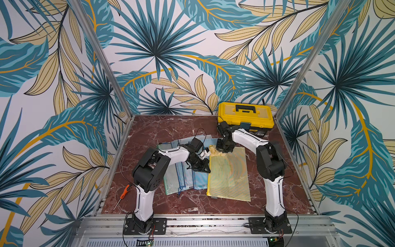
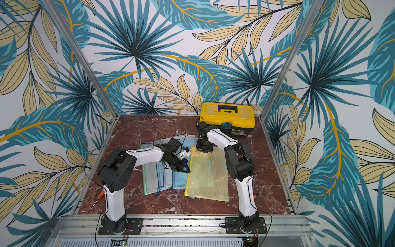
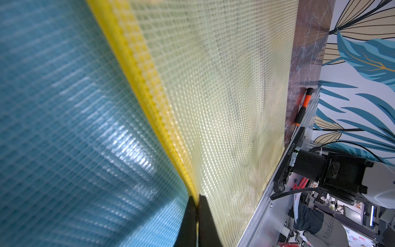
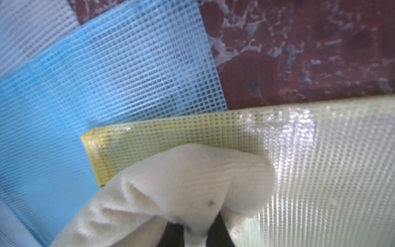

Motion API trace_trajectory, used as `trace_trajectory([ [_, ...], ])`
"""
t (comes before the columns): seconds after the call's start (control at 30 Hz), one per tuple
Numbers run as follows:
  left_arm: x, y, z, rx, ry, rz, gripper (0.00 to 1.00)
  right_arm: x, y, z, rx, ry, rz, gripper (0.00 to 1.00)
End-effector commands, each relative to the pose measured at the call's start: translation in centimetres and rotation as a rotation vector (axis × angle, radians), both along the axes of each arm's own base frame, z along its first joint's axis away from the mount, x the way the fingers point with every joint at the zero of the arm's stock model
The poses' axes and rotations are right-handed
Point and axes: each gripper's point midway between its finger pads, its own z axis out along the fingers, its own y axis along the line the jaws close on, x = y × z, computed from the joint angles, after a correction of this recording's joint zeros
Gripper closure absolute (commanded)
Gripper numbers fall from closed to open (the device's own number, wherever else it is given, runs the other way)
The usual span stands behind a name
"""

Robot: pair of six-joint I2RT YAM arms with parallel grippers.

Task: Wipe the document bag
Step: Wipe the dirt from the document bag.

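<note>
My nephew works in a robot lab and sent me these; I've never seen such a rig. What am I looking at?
Two white-and-black robot arms are bolted at the front of a marble-patterned table. Two pictures look down from overhead, side by side; the two close-ups come from cameras on the arms' wrists. On the table lie mesh zip bags: a yellow document bag partly over blue bags, with a green bag beside them. A yellow toolbox stands at the back; an orange screwdriver lies near the left arm's base. The left claw pinches the yellow bag's edge; the right claw grips a cream cloth resting on that bag's far corner.
</note>
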Motion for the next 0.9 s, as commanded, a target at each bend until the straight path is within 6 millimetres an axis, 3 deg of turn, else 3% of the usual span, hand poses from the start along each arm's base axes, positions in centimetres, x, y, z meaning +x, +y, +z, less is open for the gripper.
trace_trajectory([
  [0.0,-0.7,0.3,-0.7,0.024,0.018,-0.002,1.00,1.1,-1.1,-0.3,-0.032,-0.009,-0.047,1.00],
  [0.17,-0.6,0.5,-0.6,0.036,0.007,0.008,1.00,0.0,-5.8,-1.2,-0.139,0.036,-0.120,1.00],
  [0.37,-0.2,0.7,-0.7,0.053,-0.006,0.022,1.00,-3.7,-13.5,-1.2,-0.200,0.078,-0.239,1.00],
  [0.47,-0.1,0.7,-1.0,0.060,0.001,0.028,1.00,-5.2,-14.6,-1.0,-0.203,0.089,-0.254,1.00],
  [0.57,0.1,0.6,-0.9,0.062,-0.003,0.034,1.00,-5.1,-12.2,-0.6,-0.128,0.071,-0.238,1.00],
  [0.73,0.4,0.6,-0.9,0.070,-0.004,0.048,1.00,-3.2,-5.1,1.2,-0.056,-0.004,-0.142,1.00],
  [0.8,0.5,0.6,-1.0,0.073,-0.003,0.052,1.00,-2.8,-2.5,0.9,0.005,0.002,-0.118,1.00],
  [0.87,0.5,0.6,-1.0,0.075,-0.003,0.056,1.00,-2.7,-1.2,0.0,0.023,0.016,-0.107,1.00],
])
